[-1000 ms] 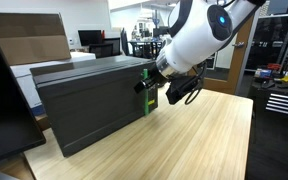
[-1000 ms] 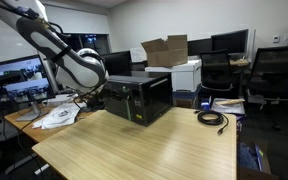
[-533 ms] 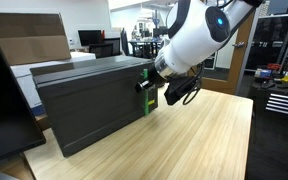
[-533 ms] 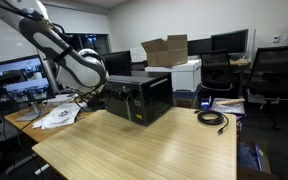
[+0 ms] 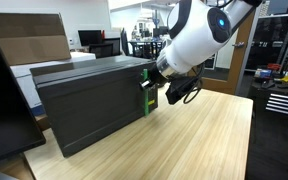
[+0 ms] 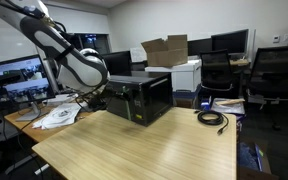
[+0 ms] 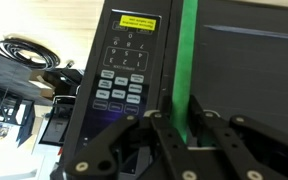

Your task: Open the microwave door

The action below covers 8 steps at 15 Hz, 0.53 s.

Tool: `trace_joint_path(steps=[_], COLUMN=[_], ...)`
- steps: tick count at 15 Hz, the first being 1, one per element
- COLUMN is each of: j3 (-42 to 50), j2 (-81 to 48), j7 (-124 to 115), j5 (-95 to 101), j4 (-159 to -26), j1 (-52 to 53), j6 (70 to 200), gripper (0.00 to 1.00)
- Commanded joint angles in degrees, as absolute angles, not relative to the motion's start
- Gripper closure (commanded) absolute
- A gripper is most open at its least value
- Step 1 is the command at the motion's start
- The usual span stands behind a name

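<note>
The arm and gripper have shifted slightly since half a second ago; the door is sitting where it was.

In an exterior view, the large dark grey boxy microwave (image 5: 84, 75) is standing on the pale wooden table (image 5: 209, 130), with its wide flat dark grey door (image 5: 94, 115) lying flush and closed. The black gripper (image 5: 149, 97) is partly covering the bright green vertical handle (image 5: 145, 103) on the door edge nearest the white arm (image 5: 194, 40). That arm is slanting down from above, and the frame is cutting off its top.

In an exterior view, the gripper is in front of the microwave (image 6: 139, 98), dark against dark, and the arm (image 6: 79, 65) is curving in over it.

In the wrist view, the handle (image 7: 189, 60) is running between the black fingers (image 7: 169, 135), which are standing narrow, close on either side. I cannot tell whether they are pressing it. The narrow keypad control panel (image 7: 119, 75) is lying just beside the handle.
</note>
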<state>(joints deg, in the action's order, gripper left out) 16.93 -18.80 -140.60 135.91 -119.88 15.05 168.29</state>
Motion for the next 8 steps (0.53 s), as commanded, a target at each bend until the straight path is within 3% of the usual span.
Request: trace_joint_path(steps=[1, 8], j3=[16.3, 17.6], j2=[-17.5, -14.0], j7=[-142.0, -139.0], j5=[138.2, 135.2], j4=[-121.6, -128.1], j1=[15.1, 17.6], j6=[166.7, 165.5], gripper=[0.95, 0.95])
